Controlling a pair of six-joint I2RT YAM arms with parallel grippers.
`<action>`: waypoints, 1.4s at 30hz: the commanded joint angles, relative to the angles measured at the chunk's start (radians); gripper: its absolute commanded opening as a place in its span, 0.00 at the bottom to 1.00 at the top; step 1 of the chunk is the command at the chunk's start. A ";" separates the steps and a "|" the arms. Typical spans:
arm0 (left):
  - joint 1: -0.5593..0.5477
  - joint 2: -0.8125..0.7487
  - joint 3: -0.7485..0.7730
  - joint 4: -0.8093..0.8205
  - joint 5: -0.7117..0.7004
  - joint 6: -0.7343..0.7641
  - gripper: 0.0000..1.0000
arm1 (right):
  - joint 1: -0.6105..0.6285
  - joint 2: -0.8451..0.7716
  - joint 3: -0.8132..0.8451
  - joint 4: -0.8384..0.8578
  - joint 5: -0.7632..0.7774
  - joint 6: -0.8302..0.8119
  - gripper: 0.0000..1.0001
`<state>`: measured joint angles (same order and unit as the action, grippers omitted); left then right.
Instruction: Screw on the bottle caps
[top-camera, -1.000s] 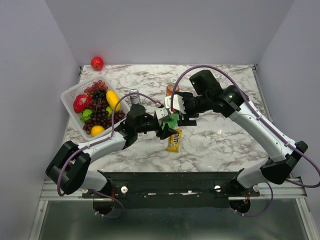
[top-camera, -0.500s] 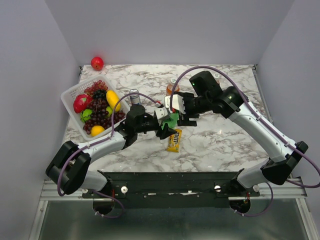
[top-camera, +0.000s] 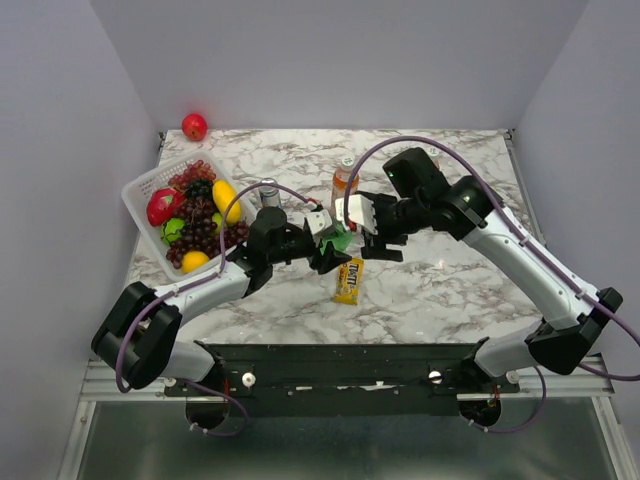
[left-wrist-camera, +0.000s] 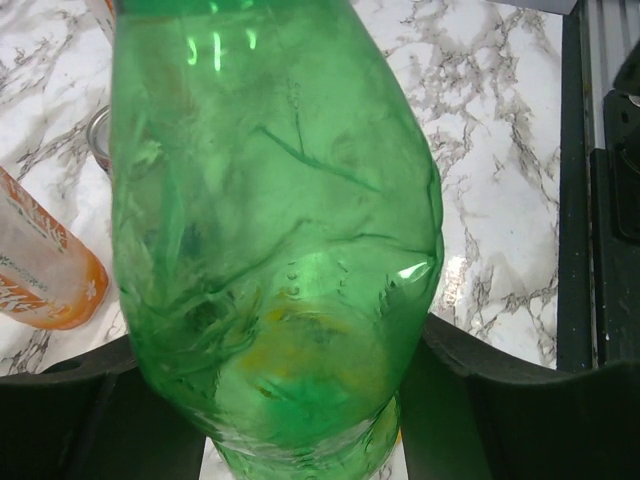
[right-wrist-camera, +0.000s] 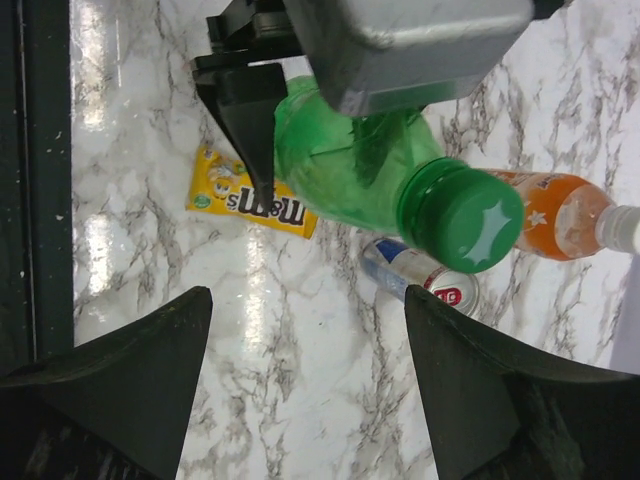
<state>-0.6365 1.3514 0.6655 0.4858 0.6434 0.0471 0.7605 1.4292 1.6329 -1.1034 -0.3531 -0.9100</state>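
Note:
My left gripper (top-camera: 326, 250) is shut on the translucent green bottle (top-camera: 338, 240), held tilted off the table; the bottle's body (left-wrist-camera: 280, 230) fills the left wrist view between the dark fingers (left-wrist-camera: 480, 400). A dark green cap (right-wrist-camera: 470, 225) sits on the bottle's neck. My right gripper (top-camera: 374, 240) stands open just right of that cap, with nothing between its fingers (right-wrist-camera: 500, 390). An orange-drink bottle (top-camera: 343, 181) stands behind, with a white cap (right-wrist-camera: 620, 230) on its neck; it also shows at the left wrist view's edge (left-wrist-camera: 40, 270).
A yellow candy packet (top-camera: 349, 280) lies under the bottle. A blue and silver can (top-camera: 268, 192) stands by a white basket (top-camera: 140, 188) of fruit at the left. A red apple (top-camera: 194, 126) sits at the back left corner.
My right gripper has drawn back to the right, away from the green bottle's cap. The left gripper has shifted slightly with the bottle. More of the orange bottle now shows.

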 joint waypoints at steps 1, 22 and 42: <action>0.008 -0.012 0.013 0.031 -0.022 0.002 0.00 | 0.005 -0.033 0.018 -0.069 0.029 0.104 0.84; -0.005 -0.014 0.049 -0.078 0.070 0.083 0.00 | -0.086 0.036 0.099 0.083 -0.320 -0.101 0.96; 0.014 -0.005 0.063 -0.036 0.025 0.013 0.00 | -0.072 0.028 0.030 0.043 -0.250 -0.099 0.96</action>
<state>-0.6357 1.3514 0.7078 0.4061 0.6842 0.1047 0.6815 1.4754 1.6913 -1.0420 -0.6430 -1.0264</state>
